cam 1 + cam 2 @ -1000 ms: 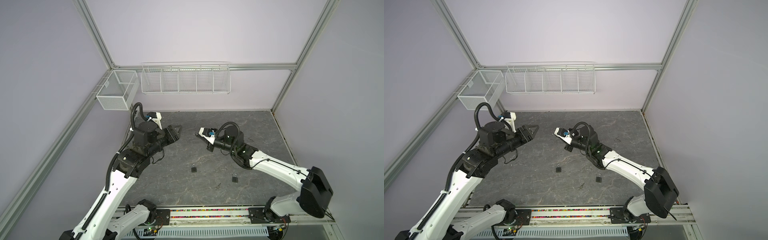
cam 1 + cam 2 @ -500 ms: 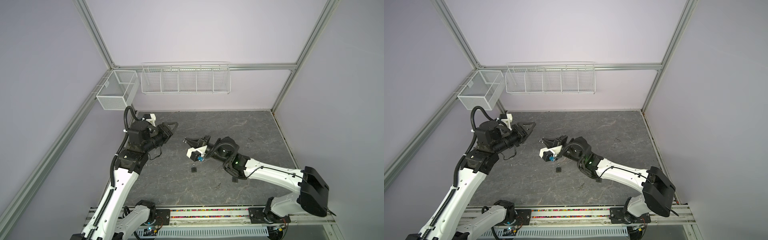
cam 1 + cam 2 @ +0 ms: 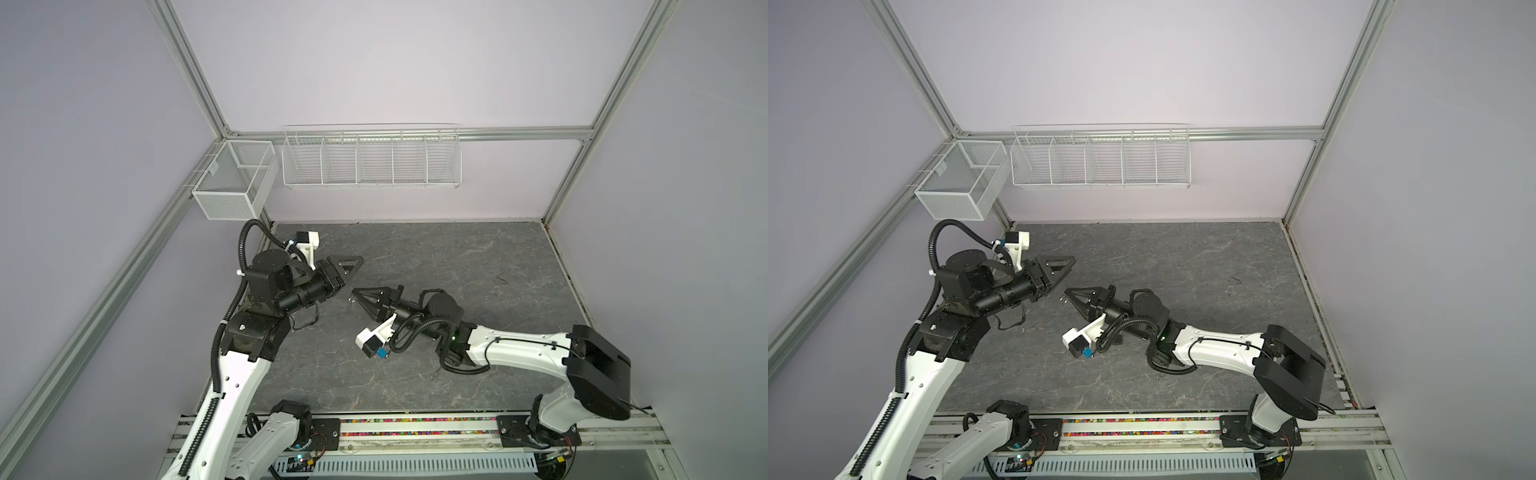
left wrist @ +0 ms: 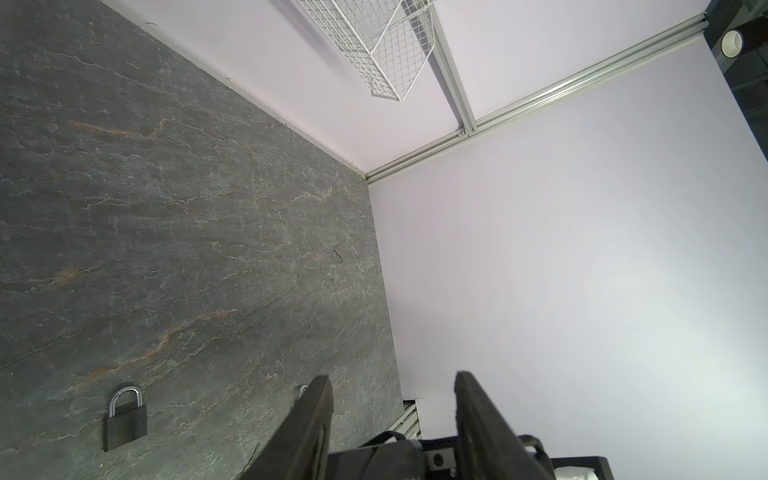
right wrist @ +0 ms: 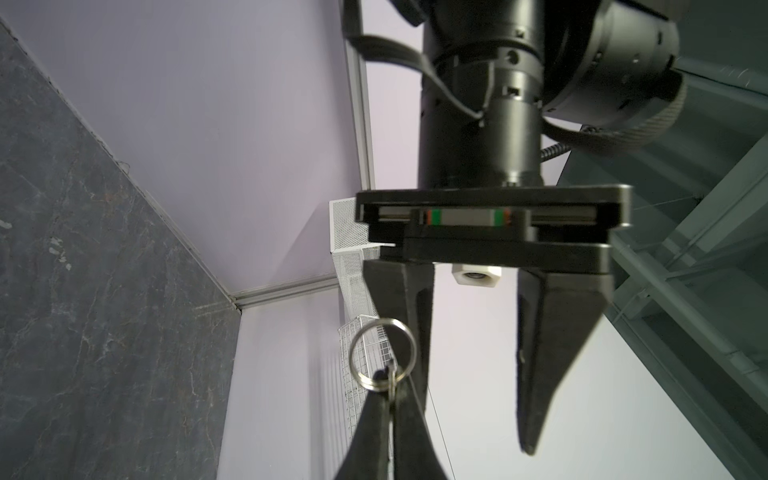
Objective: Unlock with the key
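The right gripper (image 3: 354, 291) is clamped tight on the key (image 5: 391, 384). Its two black wedge-shaped fingers (image 5: 368, 440) meet at the tips, and the thin metal key shows edge-on between them. A bright steel split ring (image 5: 382, 353) hangs from the key just past the tips.

The left gripper (image 3: 353, 272) stands partly open and holds nothing. In the left wrist view, its flat, matt black fingers (image 4: 311, 419) have a clear gap between them. The two grippers face each other tip to tip above the table (image 3: 457, 257), left of its middle; they are near each other but apart.

The table is a dark grey slab veined like slate, with rusty streaks. A padlock (image 4: 124, 419) lies flat on it, with a square black body and a polished, closed shackle. It is well away from the far right corner. The shackle of a second padlock (image 4: 303, 390) shows at the edge of one left finger. In both top views the right arm (image 3: 519, 353) covers where the padlocks lie.

The left arm (image 3: 232, 374) rises from the front left of the base rail (image 3: 415, 424). Its elbow is bent and its black forearm is about level, aimed toward the table's middle. The right arm reaches low from the front right corner across the table, with its wrist rolled so the white camera mount sits on the front side.
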Tool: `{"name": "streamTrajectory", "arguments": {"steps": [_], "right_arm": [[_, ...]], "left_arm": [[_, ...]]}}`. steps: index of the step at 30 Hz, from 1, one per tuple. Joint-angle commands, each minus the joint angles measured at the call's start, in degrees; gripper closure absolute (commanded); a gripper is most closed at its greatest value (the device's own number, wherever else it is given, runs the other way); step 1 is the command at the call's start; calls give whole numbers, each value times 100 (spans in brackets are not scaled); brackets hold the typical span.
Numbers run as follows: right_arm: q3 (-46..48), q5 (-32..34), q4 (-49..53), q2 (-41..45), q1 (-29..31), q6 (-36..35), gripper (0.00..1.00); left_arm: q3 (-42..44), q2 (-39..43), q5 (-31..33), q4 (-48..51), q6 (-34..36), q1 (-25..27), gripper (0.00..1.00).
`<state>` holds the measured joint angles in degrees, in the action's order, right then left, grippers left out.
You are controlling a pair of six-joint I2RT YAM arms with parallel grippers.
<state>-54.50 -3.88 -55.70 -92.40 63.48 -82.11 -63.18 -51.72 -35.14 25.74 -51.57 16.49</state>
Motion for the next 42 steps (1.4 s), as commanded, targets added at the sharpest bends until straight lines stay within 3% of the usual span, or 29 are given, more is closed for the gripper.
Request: {"name": "streamTrajectory", "arguments": {"steps": [1, 6, 15, 18, 22, 26, 30, 33, 42], "right_arm": [[107, 54, -708, -35, 71, -412, 94], [185, 61, -498, 198, 82, -479, 94], [274, 57, -511, 257, 106, -864, 94], [247, 72, -580, 229, 80, -826, 94], [291, 87, -748, 212, 42, -886, 94], [302, 118, -767, 223, 4, -855, 94], [326, 123, -743, 206, -27, -916, 94], [335, 164, -714, 196, -44, -877, 94], [300, 171, -662, 126, -89, -888, 94]], "left_arm": [[-91, -8, -245, 250, 499, -24, 52], [-354, 8, 461, 1316, 1304, -25, 53], [-568, -254, -170, 1297, 1646, -23, 55], [-566, -329, -402, 1294, 1652, -23, 60], [-651, -277, -196, 1537, 1781, -23, 66], [-593, -281, -330, 1349, 1636, -23, 77], [-590, -267, -326, 1311, 1607, -28, 81], [-586, -279, -416, 1205, 1538, -24, 89], [-573, -310, -514, 1232, 1589, -23, 98]]}}
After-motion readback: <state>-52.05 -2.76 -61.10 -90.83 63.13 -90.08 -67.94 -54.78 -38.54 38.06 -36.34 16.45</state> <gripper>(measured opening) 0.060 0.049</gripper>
